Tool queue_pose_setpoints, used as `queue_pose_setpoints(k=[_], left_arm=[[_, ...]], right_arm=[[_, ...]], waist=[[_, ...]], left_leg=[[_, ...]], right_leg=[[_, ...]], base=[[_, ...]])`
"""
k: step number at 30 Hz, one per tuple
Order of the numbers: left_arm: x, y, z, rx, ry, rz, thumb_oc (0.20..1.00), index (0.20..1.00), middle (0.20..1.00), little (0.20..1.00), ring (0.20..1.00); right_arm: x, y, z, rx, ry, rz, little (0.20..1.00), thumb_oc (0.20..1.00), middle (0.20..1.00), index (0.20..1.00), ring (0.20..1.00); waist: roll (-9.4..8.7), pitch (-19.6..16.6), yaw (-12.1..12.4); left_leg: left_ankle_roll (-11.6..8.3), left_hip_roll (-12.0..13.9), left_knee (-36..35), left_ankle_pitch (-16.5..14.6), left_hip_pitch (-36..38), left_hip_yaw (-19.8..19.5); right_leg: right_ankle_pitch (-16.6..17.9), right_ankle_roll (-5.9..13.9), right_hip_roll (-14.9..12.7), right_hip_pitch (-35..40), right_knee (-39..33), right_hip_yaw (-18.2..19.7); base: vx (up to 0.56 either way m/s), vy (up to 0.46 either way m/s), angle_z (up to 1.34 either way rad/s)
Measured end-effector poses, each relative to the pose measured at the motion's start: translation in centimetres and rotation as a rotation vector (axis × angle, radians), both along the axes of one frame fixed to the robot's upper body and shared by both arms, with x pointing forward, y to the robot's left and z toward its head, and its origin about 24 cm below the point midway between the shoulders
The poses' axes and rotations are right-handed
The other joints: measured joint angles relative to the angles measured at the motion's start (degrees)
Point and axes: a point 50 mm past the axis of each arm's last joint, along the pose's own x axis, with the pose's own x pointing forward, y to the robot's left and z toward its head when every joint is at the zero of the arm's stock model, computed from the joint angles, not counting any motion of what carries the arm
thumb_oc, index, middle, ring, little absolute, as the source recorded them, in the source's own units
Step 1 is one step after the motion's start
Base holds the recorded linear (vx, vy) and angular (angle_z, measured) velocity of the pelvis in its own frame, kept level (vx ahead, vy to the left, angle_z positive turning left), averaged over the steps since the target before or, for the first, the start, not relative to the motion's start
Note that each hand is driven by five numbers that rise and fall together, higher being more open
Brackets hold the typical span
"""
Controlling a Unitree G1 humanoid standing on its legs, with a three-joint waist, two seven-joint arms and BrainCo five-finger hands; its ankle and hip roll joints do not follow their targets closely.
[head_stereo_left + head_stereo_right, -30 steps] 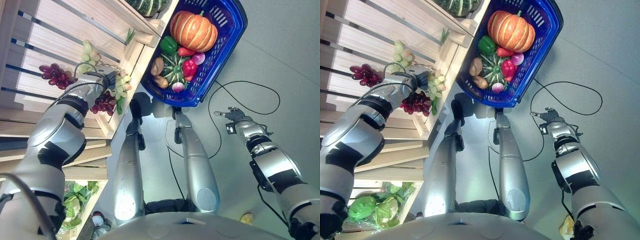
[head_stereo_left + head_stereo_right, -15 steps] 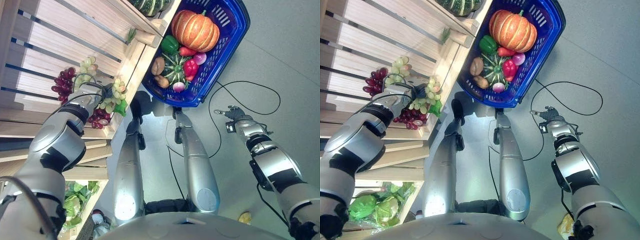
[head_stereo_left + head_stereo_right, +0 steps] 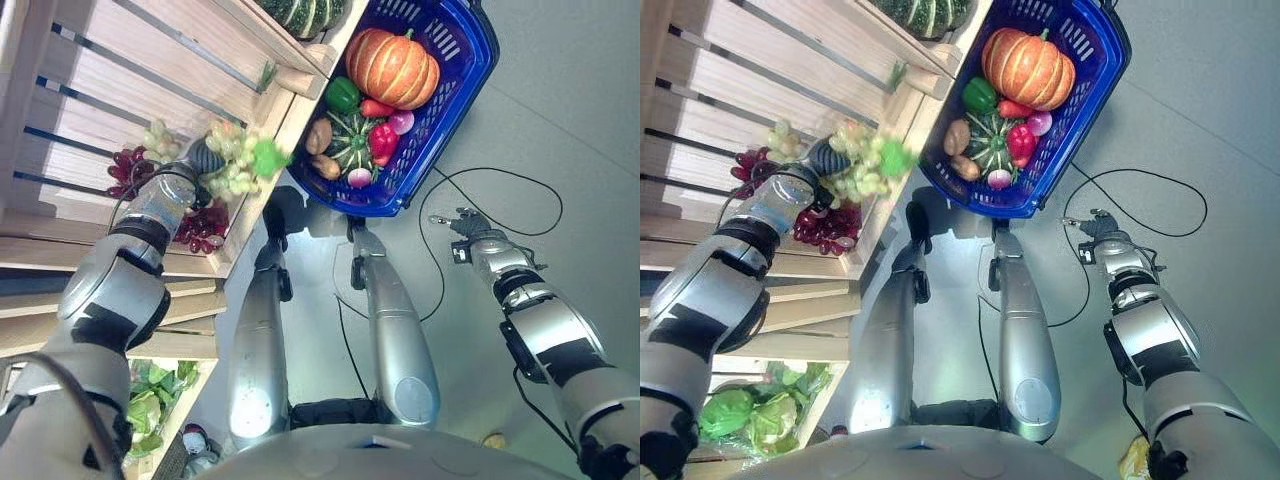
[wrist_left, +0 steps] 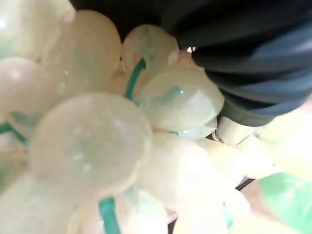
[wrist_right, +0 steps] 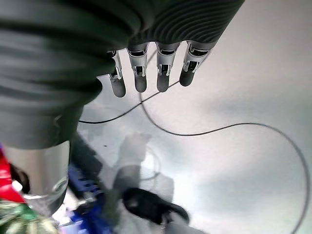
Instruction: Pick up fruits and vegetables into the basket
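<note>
Wooden crate shelving (image 3: 150, 60) lines the robot's left, with the blue basket (image 3: 470, 60) on grey floor just past the shelf's front edge, holding a pumpkin (image 3: 392, 66), peppers and other vegetables. Eye views: the left hand (image 3: 200, 158) grips a green grape bunch (image 3: 235, 160) above the shelf's front edge, red grapes (image 3: 203, 225) below. Left wrist view: pale grapes (image 4: 92, 141) press against the dark cover. Right wrist view: the right hand (image 5: 146, 73) hangs over floor, fingers straight

No readable txt, labels, nos. or signs were seen anywhere: none on shelves, basket, produce or floor.
</note>
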Motion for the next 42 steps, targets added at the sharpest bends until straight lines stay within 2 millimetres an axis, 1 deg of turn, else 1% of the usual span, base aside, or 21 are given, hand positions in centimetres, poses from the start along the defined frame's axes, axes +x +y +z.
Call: queue_pose_setpoints(k=[1, 3, 5, 6, 7, 9, 10, 11, 13, 16, 19, 21, 25, 26, 29, 32, 34, 36, 37, 40, 42], left_arm=[[-0.1, 0.0, 0.4, -0.066, -0.029, -0.004, 0.200, 0.200, 0.200, 0.200, 0.200], [-0.6, -0.7, 2.3, -0.378, -0.202, -0.063, 0.200, 0.200, 0.200, 0.200, 0.200], [-0.7, -1.3, 3.4, -0.501, -0.271, -0.096, 0.200, 0.200, 0.200, 0.200, 0.200], [-0.8, -1.4, 3.7, -0.527, -0.288, -0.107, 0.200, 0.200, 0.200, 0.200, 0.200], [-1.1, -1.6, 4.2, -0.615, -0.344, -0.132, 0.200, 0.200, 0.200, 0.200, 0.200], [-1.5, -1.7, 4.7, -0.716, -0.408, -0.154, 0.200, 0.200, 0.200, 0.200, 0.200], [-1.6, -1.8, 4.6, -0.741, -0.424, -0.159, 0.200, 0.200, 0.200, 0.200, 0.200], [-1.8, -1.9, 4.7, -0.789, -0.453, -0.166, 0.200, 0.200, 0.200, 0.200, 0.200], [-2.0, -1.9, 4.8, -0.806, -0.474, -0.176, 0.200, 0.200, 0.200, 0.200, 0.200], [-2.8, -2.5, 5.1, -0.917, -0.543, -0.234, 0.200, 0.200, 0.200, 0.200, 0.200], [-3.1, -2.8, 5.3, -0.979, -0.571, -0.267, 0.200, 0.200, 0.200, 0.200, 0.200], [-3.7, -3.5, 5.6, -1.059, -0.615, -0.320, 0.200, 0.200, 0.200, 0.200, 0.200], [-4.2, -4.9, 6.3, -1.105, -0.630, -0.429, 0.200, 0.200, 0.200, 0.200, 0.200], [-4.5, -5.5, 6.8, -1.115, -0.642, -0.466, 0.200, 0.200, 0.200, 0.200, 0.200], [-5.0, -6.5, 7.9, -1.120, -0.664, -0.544, 0.200, 0.200, 0.200, 0.200, 0.200], [-5.4, -7.4, 8.5, -1.117, -0.675, -0.595, 0.200, 0.200, 0.200, 0.200, 0.200], [-5.5, -7.8, 8.8, -1.112, -0.675, -0.622, 0.200, 0.200, 0.200, 0.200, 0.200], [-5.5, -7.8, 8.8, -1.112, -0.675, -0.622, 0.200, 0.200, 0.200, 0.200, 0.200], [-5.6, -8.8, 9.2, -1.102, -0.656, -0.671, 0.200, 0.200, 0.200, 0.200, 0.200], [-5.7, -9.3, 9.4, -1.099, -0.642, -0.692, 0.200, 0.200, 0.200, 0.200, 0.200], [-5.8, -10.6, 9.9, -1.053, -0.618, -0.755, 0.200, 0.200, 0.200, 0.200, 0.200]], right_arm=[[0.1, 0.1, 0.2, 0.013, -0.024, -0.002, 1.000, 1.000, 1.000, 1.000, 1.000], [0.2, 0.5, 0.9, 0.060, -0.149, -0.008, 1.000, 1.000, 1.000, 1.000, 1.000], [0.4, 1.0, 1.4, 0.070, -0.209, -0.008, 1.000, 1.000, 1.000, 1.000, 1.000], [0.6, 1.2, 1.8, 0.070, -0.234, -0.005, 1.000, 1.000, 1.000, 1.000, 1.000], [1.1, 2.2, 3.1, 0.084, -0.320, 0.008, 1.000, 1.000, 1.000, 1.000, 1.000], [1.8, 3.4, 5.0, 0.104, -0.427, 0.019, 1.000, 1.000, 1.000, 1.000, 1.000], [1.8, 3.7, 5.3, 0.108, -0.451, 0.021, 1.000, 1.000, 1.000, 1.000, 1.000], [2.0, 4.4, 6.4, 0.116, -0.511, 0.029, 1.000, 1.000, 1.000, 1.000, 1.000], [2.2, 4.8, 7.4, 0.118, -0.560, 0.030, 1.000, 1.000, 1.000, 1.000, 1.000], [1.8, 6.0, 9.3, 0.143, -0.683, 0.044, 1.000, 1.000, 1.000, 1.000, 1.000], [1.4, 6.6, 10.1, 0.147, -0.737, 0.061, 1.000, 1.000, 1.000, 1.000, 1.000], [0.8, 7.4, 11.1, 0.141, -0.804, 0.106, 1.000, 1.000, 1.000, 1.000, 1.000], [0.5, 9.2, 12.6, 0.131, -0.887, 0.187, 1.000, 1.000, 1.000, 1.000, 1.000], [0.3, 9.9, 13.4, 0.124, -0.919, 0.234, 1.000, 1.000, 1.000, 1.000, 1.000], [-0.2, 11.1, 15.0, 0.106, -0.979, 0.334, 1.000, 1.000, 1.000, 1.000, 1.000], [-0.5, 12.4, 16.0, 0.104, -0.998, 0.438, 1.000, 1.000, 1.000, 1.000, 1.000], [-0.5, 13.0, 16.3, 0.104, -0.997, 0.483, 1.000, 1.000, 1.000, 1.000, 1.000], [-0.5, 13.0, 16.3, 0.104, -0.997, 0.483, 1.000, 1.000, 1.000, 1.000, 1.000], [-0.4, 13.9, 16.4, 0.090, -0.977, 0.549, 1.000, 1.000, 1.000, 1.000, 1.000], [-0.4, 14.5, 16.8, 0.081, -0.969, 0.594, 1.000, 1.000, 1.000, 1.000, 1.000], [-0.4, 15.6, 17.5, 0.046, -0.953, 0.697, 1.000, 1.000, 1.000, 1.000, 1.000]], waist=[[0.00, 0.00, 0.12], [0.00, 0.03, 0.64], [0.01, 0.04, 1.25], [0.01, 0.04, 1.37], [0.01, 0.04, 1.39], [0.03, 0.04, 1.67], [0.03, 0.04, 1.61], [0.03, 0.04, 1.81], [0.03, 0.05, 1.86], [0.05, 0.06, 1.84], [0.10, 0.09, 1.89], [0.11, 0.10, 1.91], [0.16, 0.13, 2.07], [0.17, 0.14, 2.05], [0.24, 0.18, 2.08], [0.32, 0.22, 2.11], [0.40, 0.26, 2.26], [0.40, 0.26, 2.26], [0.62, 0.39, 2.93], [0.63, 0.39, 3.21], [0.63, 0.39, 3.41]], left_leg=[[-0.01, 0.00, 0.00, 0.02, 0.00, -0.02], [-0.15, 0.05, -0.07, 0.18, 0.30, -0.44], [-0.24, 0.06, -0.17, 0.27, 1.00, -0.85], [-0.24, 0.06, -0.24, 0.33, 1.19, -0.90], [-0.58, -0.11, -1.22, 0.67, 1.90, -0.96], [-0.72, -0.17, -2.09, 1.22, 2.30, -0.95], [-0.78, -0.15, -2.19, 1.29, 2.42, -0.97], [-0.84, -0.06, -2.26, 1.48, 2.56, -1.04], [-0.95, -0.04, -2.38, 1.54, 2.56, -1.14], [-0.45, -0.14, -3.20, 2.23, 2.76, -1.21], [-0.45, -0.16, -3.25, 2.23, 2.79, -1.20], [-0.42, -0.23, -3.39, 2.26, 2.96, -1.18], [-0.44, -0.25, -4.56, 2.53, 4.47, -0.78], [-0.54, -0.29, -5.10, 2.70, 4.82, -0.65], [-0.51, -0.25, -5.12, 2.85, 4.85, -0.60], [-0.51, -0.24, -5.20, 2.88, 4.90, -0.49], [-0.49, -0.23, -5.24, 2.90, 4.94, -0.46], [-0.49, -0.23, -5.24, 2.90, 4.94, -0.46], [-0.58, -0.23, -5.88, 3.10, 5.25, -0.32], [-0.54, -0.26, -6.28, 3.32, 5.48, -0.29], [-0.53, -0.29, -6.34, 3.51, 5.57, -0.30]], right_leg=[[0.00, 0.00, -0.01, 0.00, 0.08, -0.04], [-0.01, -0.01, 0.00, 0.38, 0.20, -0.47], [-0.07, 0.03, 0.01, 1.28, 0.12, -0.73], [-0.23, 0.26, -0.01, 1.48, 0.11, -0.80], [-0.25, 0.29, -0.17, 1.80, -0.01, -0.94], [-0.24, 0.29, -0.19, 1.83, -0.18, -0.92], [-0.24, 0.29, -0.17, 1.90, -0.18, -0.94], [-0.24, 0.27, -0.07, 2.05, -0.17, -1.03], [-0.24, 0.27, -0.06, 2.06, -0.16, -1.15], [-0.23, 0.26, -0.13, 2.04, -0.33, -1.21], [-0.22, 0.25, -0.15, 2.04, -0.33, -1.20], [-0.02, -0.05, -0.22, 2.08, -0.22, -1.19], [-0.23, 0.25, -0.23, 2.86, -0.27, -0.98], [-0.24, 0.24, -0.27, 2.93, -0.27, -0.90], [-0.24, 0.24, -0.26, 2.90, -0.25, -0.80], [-0.24, 0.23, -0.24, 2.85, -0.25, -0.82], [-0.24, 0.23, -0.24, 2.86, -0.25, -0.82], [-0.24, 0.23, -0.24, 2.86, -0.25, -0.82], [-0.24, 0.23, -0.25, 2.83, -0.25, -0.80], [-0.31, 0.13, -0.35, 2.87, -0.25, -0.85], [-0.29, 0.11, -0.36, 2.92, -0.20, -0.89]], base=[[0.02, -0.068, 0.03], [0.01, -0.050, 0.06], [-0.01, -0.045, 0.08], [-0.01, -0.043, 0.08], [-0.01, -0.026, 0.05], [0.00, -0.012, 0.02], [0.00, 0.000, 0.00], [0.00, 0.000, 0.00], [0.00, 0.000, 0.00], [0.00, 0.000, 0.00], [0.00, 0.000, 0.00], [0.00, 0.000, 0.00], [0.00, 0.013, -0.02], [0.00, 0.000, 0.00], [0.00, 0.000, 0.00], [0.00, 0.000, 0.00], [0.00, 0.000, 0.00], [0.00, 0.000, 0.00], [0.00, 0.000, 0.00], [0.00, 0.000, 0.00], [0.00, 0.000, 0.00]])
